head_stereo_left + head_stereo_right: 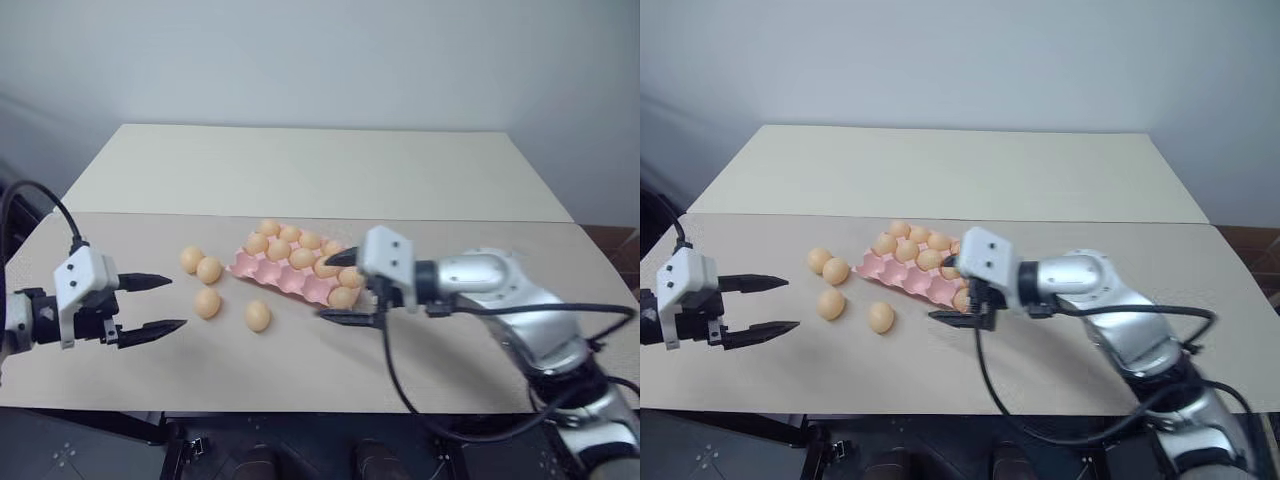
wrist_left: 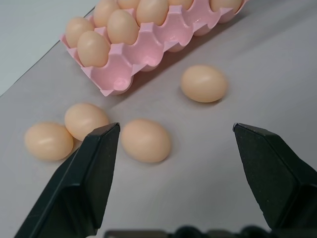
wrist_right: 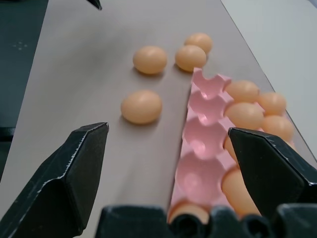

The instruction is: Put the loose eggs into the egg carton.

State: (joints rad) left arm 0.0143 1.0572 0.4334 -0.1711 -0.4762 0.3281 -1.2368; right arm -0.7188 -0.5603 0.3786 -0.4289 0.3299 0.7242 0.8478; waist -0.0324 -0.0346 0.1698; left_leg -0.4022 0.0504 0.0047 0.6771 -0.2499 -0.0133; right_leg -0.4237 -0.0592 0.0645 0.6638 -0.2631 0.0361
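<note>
Several loose eggs lie on the table left of the carton: two touching (image 1: 192, 259) (image 1: 209, 270), one nearer (image 1: 207, 302), and one farther right. The pink egg carton (image 1: 268, 272) holds several eggs in its far rows; its front row has empty cups (image 3: 203, 139). My left gripper (image 1: 176, 302) is open at the left, pointing at the loose eggs, a short way from them. My right gripper (image 1: 327, 290) is open above the carton's right end, pointing left, holding nothing.
The beige table (image 1: 300, 370) has its front edge close below both grippers. A second, paler table (image 1: 320, 170) adjoins at the back. Black cables (image 1: 400, 390) hang from the right arm over the front edge.
</note>
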